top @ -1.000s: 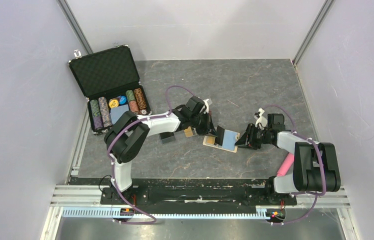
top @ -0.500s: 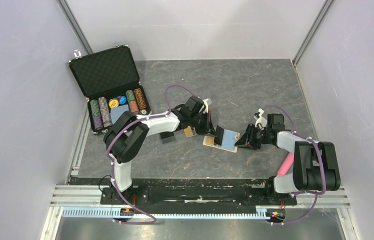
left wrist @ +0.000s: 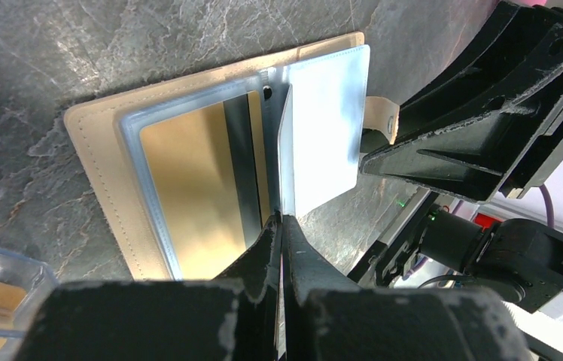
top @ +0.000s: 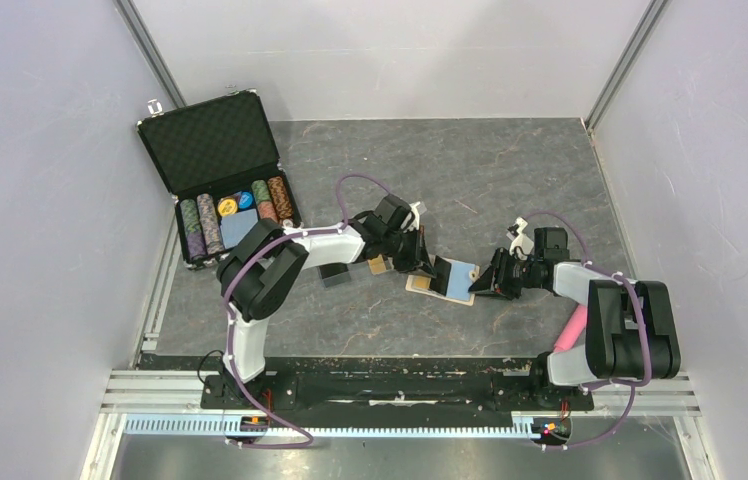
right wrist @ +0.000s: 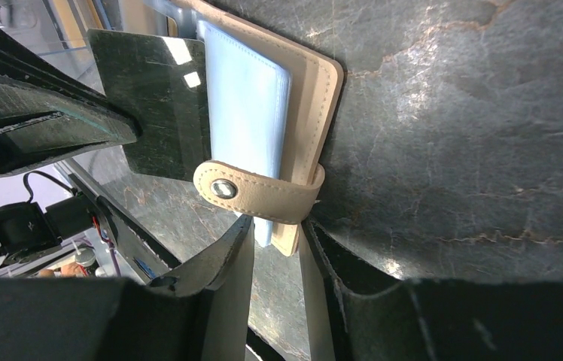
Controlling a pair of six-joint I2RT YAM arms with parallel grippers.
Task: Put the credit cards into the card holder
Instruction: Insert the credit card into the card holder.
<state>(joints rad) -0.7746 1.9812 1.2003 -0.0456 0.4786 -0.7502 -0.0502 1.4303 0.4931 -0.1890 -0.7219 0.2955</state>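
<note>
Two arms meet mid-table on a grey marbled tabletop, with pale walls on three sides. Black foam-lined case of poker chips at far left. Left arm stretched rightward, wrist low. Left gripper pinched tight on black card, held on edge over the open card holder, which lies flat at table centre. Gold card sits in one of its clear pockets. Right arm reaches leftward; right gripper clamped on the holder's right edge, under the snap tab.
</note>
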